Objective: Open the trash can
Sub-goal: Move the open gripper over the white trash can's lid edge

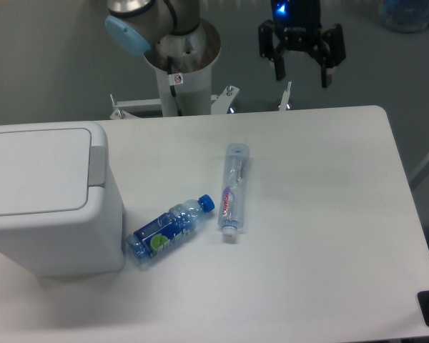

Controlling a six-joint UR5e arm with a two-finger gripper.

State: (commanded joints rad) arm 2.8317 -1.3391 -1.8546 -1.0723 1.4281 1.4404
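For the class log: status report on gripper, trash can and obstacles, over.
Gripper open, empty, beyond table. Trash can lid shut. Two bottles lying beside it.

— What's on the white tabletop (322, 236) right now?
— Two bottles, both lying down. One with a blue cap and blue label (169, 230), and just beside it a clear one (232, 187) with a white cap, capped ends nearly meeting.
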